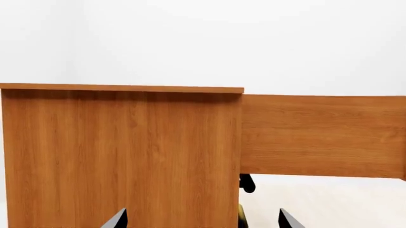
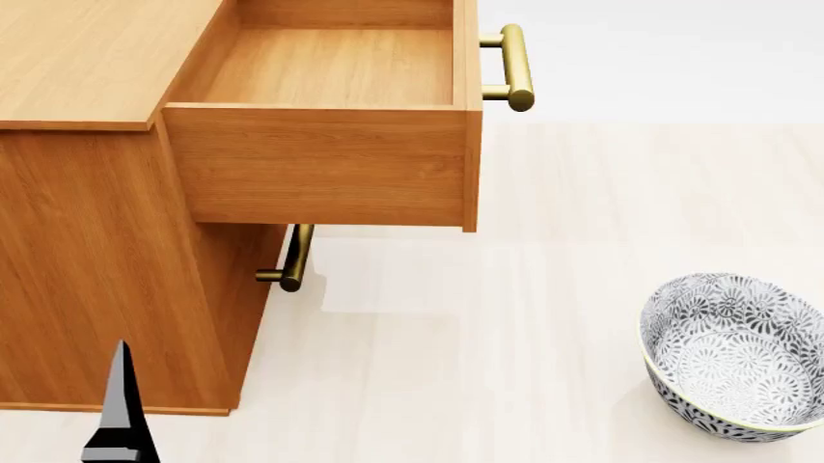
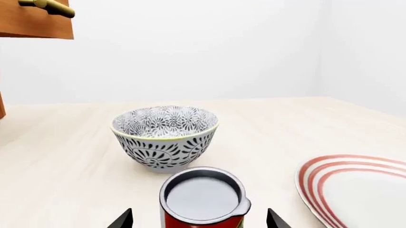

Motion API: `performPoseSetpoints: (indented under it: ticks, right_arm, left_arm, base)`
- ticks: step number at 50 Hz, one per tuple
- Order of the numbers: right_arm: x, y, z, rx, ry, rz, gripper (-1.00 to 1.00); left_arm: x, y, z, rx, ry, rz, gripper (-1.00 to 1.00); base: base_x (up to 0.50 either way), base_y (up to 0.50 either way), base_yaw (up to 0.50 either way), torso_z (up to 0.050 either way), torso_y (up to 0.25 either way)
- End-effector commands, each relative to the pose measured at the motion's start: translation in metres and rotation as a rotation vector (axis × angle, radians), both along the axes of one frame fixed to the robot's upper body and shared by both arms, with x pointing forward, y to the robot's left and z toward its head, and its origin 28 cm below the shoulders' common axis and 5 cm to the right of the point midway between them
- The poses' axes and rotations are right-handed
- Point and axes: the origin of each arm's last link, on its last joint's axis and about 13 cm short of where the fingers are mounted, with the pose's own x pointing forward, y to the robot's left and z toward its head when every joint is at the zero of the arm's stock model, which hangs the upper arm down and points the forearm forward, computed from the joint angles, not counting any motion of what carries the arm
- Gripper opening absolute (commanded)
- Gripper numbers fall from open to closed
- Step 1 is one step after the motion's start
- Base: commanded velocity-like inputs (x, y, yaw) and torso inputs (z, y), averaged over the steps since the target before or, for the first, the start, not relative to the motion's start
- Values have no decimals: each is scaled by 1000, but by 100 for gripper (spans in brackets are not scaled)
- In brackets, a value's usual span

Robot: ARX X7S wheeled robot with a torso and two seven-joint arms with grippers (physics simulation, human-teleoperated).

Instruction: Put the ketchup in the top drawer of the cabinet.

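On the left I am seeing the cabinet (image 2: 91,241) with its top drawer (image 2: 328,164) pulled out and showing a bare wooden floor, while my left end effector (image 1: 201,219) is hanging spread and released beside the cabinet's side panel. Over to the right, the ketchup (image 3: 203,199) is standing upright on the counter (image 3: 63,166) just in front of the patterned bowl (image 3: 165,135), sitting between the parted tips of my right end effector (image 3: 199,219), which is not gripping it.

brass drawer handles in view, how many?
2. One on the front of the pulled-out top drawer, handle; the other on the lower drawer, beneath it. More may sit out of view lower down.
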Motion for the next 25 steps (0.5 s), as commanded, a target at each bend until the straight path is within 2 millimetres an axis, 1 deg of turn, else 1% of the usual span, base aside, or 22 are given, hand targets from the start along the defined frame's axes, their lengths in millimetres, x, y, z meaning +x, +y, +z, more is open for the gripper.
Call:
performPoseSetpoints:
  ticks: [1, 14, 25]
  right_arm:
    - [13, -1, -2, 3, 5, 2, 100]
    - [25, -2, -5, 3, 13, 7, 100]
    - [27, -2, -4, 6, 6, 2, 100]
  left_arm:
    - [0, 0, -1, -4, 5, 1, 100]
    - [1, 1, -3, -4, 8, 2, 100]
    - [2, 2, -3, -5, 9, 5, 100]
  base:
    - [0, 0, 0, 0, 0]
    - [0, 0, 0, 0, 0]
    - [0, 0, 0, 0, 0]
